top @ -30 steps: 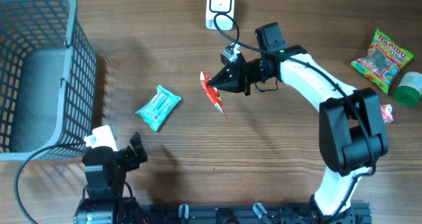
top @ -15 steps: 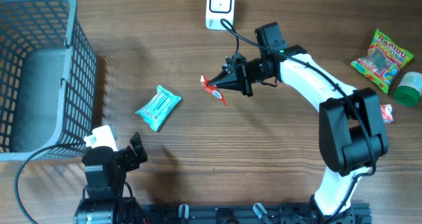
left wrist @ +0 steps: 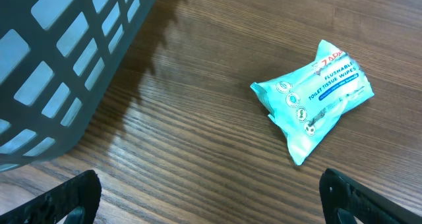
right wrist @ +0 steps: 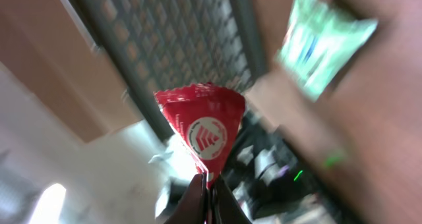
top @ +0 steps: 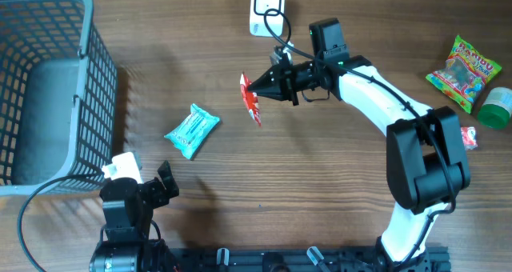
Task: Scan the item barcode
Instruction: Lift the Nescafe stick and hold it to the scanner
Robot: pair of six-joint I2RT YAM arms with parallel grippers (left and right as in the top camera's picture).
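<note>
Red packet [top: 251, 100] clamped in my right pincer [top: 256, 86], close to the white scanner [top: 266, 8] at the far edge.
My left pincer [left wrist: 211, 201] gapes wide at the near left; the teal wipes pack [top: 192, 131] lies on the table [top: 320, 192] right of the grey basket [top: 100, 88], outside it.

I am seeing bare desk [top: 320, 192] running across the lower middle of the overhead frame, with nothing lying on it. The basket [top: 100, 104] is walling off the upper left. The teal wipes pack [top: 192, 130] is lying near its right side, narrowing that lane. The right arm [top: 376, 92] is stretching across the upper middle, holding the red packet [top: 251, 102] out to the lower left of the white scanner [top: 266, 6], apart from it. A candy bag [top: 464, 70] and a green tub [top: 497, 108] are crowding the right edge.
</note>
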